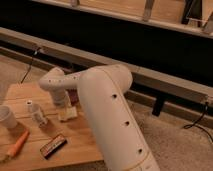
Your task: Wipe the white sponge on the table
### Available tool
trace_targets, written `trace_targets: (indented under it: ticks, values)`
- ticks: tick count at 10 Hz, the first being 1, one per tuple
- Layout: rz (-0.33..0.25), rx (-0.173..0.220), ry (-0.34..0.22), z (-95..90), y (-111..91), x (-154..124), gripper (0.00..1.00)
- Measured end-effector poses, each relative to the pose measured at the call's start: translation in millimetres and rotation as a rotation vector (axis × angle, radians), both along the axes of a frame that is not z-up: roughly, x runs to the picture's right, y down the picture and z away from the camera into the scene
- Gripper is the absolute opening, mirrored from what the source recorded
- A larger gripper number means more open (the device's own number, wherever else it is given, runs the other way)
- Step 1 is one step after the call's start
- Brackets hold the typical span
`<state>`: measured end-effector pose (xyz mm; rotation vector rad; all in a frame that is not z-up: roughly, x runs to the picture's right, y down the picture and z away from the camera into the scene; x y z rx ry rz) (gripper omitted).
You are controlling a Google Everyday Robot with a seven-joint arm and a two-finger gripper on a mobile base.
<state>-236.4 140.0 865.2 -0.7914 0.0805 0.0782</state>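
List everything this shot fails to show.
- Camera view: the gripper hangs low over the table, right by the white sponge. Blur hides whether they touch.
- Camera view: the table's right side is hidden behind the arm.
- Camera view: the cup is cut off by the left edge.
- Camera view: the dark bar has a label too blurred to read.
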Motion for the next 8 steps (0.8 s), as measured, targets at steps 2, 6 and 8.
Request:
trace_targets:
  ticks: [2, 6, 8]
  values:
    - [0.009, 0.006, 0.002, -0.2, -4.0, -0.7, 0.65]
    - [0.004, 0.0, 0.012, 1.5, 1.3, 2.9, 0.65]
    - [-0.005, -0.004, 0.014, 4.1, 6.2, 4.1, 0.65]
